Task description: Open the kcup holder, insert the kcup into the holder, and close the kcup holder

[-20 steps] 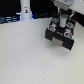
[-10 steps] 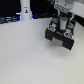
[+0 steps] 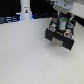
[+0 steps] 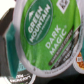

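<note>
Compared with the frames taken a second and half a second ago, little has shifted in the exterior view: the gripper (image 3: 62,22) remains over the kcup holder (image 3: 61,34), though slightly lower than before.

**Position of components.** The kcup holder sits on the white table (image 3: 25,55) toward the exterior view's right, with pale marks on its front. The arm descends onto it from above. A small green patch between the gripper parts is consistent with the kcup (image 4: 44,39), placed directly above or partly inside the holder's top. A white bottle-shaped object (image 3: 25,10) stands well apart, toward the exterior view's left.

**Reason for the hold.** The wrist view is almost filled by the kcup's lid, seen close and tilted. This closeness suggests the pod is carried at the fingers, lid toward the camera, so that its body points down toward the holder. The judgement is that the insertion step is in hand; whether the pod is seated cannot be determined.

**Jaw state.** The fingers are only partly visible in the wrist view, and the exterior view is too coarse — whether the jaws are clamped on the pod or already apart cannot be told.

**Legible markings.** The lid is bright green with a whitish rim. It reads "GREEN MOUNTAIN" in a dark emblem, and "DARK MAGIC" in white lettering. A small square code is printed near the rim. Smaller print is unreadable.
</note>
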Motion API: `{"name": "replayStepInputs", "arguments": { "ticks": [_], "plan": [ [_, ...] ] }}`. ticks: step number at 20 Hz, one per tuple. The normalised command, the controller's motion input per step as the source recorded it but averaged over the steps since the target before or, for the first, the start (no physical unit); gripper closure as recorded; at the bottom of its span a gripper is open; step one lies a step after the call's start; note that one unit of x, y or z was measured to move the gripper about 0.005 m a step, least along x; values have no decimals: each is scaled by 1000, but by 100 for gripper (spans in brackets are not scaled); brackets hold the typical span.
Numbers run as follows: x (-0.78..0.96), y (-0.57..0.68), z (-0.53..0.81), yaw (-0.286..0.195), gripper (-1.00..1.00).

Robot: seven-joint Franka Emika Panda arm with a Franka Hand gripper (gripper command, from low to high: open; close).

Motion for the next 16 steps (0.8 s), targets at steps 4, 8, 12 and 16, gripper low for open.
{"name": "replayStepInputs", "arguments": {
  "ticks": [4, 8, 12, 16],
  "plan": [
    [-166, -39, -9, 5, 100],
    [37, -37, -228, -7, 100],
    [30, -12, -253, 1, 100],
    [31, -2, -235, -2, 100]
  ]
}}
